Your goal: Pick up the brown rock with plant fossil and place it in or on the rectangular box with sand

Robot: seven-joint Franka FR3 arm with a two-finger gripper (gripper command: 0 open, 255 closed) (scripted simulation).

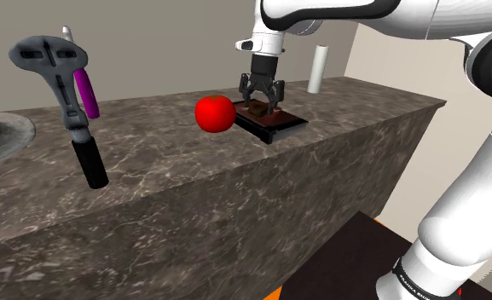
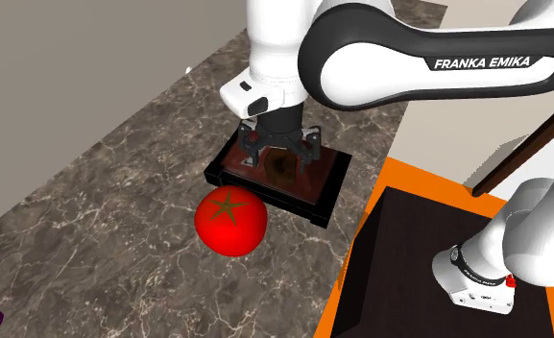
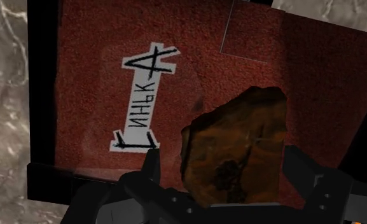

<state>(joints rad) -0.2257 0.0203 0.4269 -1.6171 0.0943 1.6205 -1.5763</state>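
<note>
The hand [image 1: 261,98] stands with fingers apart, flanking the brown rock [image 3: 236,149], red sand showing between one finger and it. The rock lies on the sand of the rectangular box [image 3: 42,95] on the desk [image 1: 193,170]. Placing looks done; only lifting clear is left.

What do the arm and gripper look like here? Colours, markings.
The arm has glossy white shells with dark grey bands at the joints. One dark band carries white FRANKA EMIKA lettering. The gripper is all black, with two blocky fingers.
</note>
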